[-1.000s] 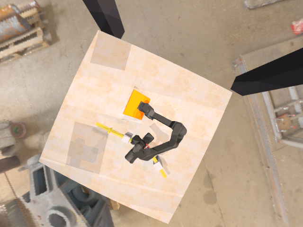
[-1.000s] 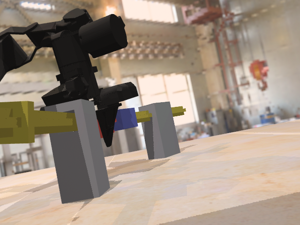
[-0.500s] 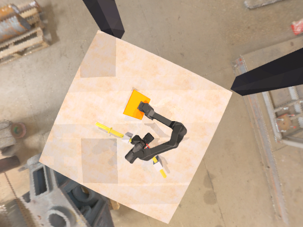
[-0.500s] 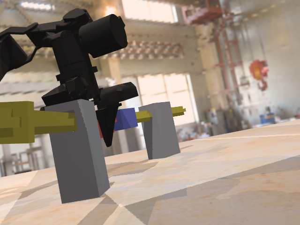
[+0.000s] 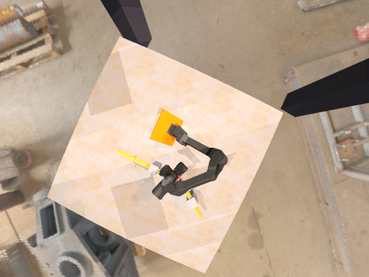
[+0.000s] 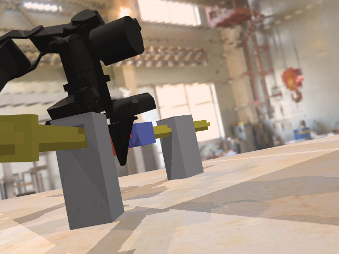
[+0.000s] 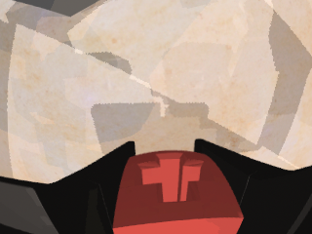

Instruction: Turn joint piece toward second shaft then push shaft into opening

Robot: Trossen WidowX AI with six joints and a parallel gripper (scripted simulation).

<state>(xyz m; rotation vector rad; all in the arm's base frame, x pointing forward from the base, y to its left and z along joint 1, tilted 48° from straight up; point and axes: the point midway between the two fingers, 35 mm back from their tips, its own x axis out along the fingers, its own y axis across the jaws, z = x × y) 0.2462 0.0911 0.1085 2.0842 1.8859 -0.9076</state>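
My gripper [image 6: 123,161] [image 7: 164,146] is shut on the red joint piece [image 5: 179,178] [image 6: 114,151] [image 7: 177,225], with one finger on each side. The piece's cross-shaped opening faces the top of the wrist view. A blue part [image 6: 143,134] joins it to the fixed yellow shaft [image 5: 198,211] [image 6: 162,132], which runs through the farther grey block [image 5: 192,203] [image 6: 180,147]. The second yellow shaft [image 5: 126,154] [image 6: 60,135], with a collar, passes through the other grey block [image 5: 154,167] [image 6: 85,177]. Its inner end is mostly hidden by the gripper; whether it lines up with the opening cannot be told.
The arm [image 5: 217,164] curves round from its base over an orange square [image 5: 162,128] on the pale table [image 5: 98,125]. The two blocks stand on either side of the gripper. The nearer block stands close to the gripper body in the exterior view.
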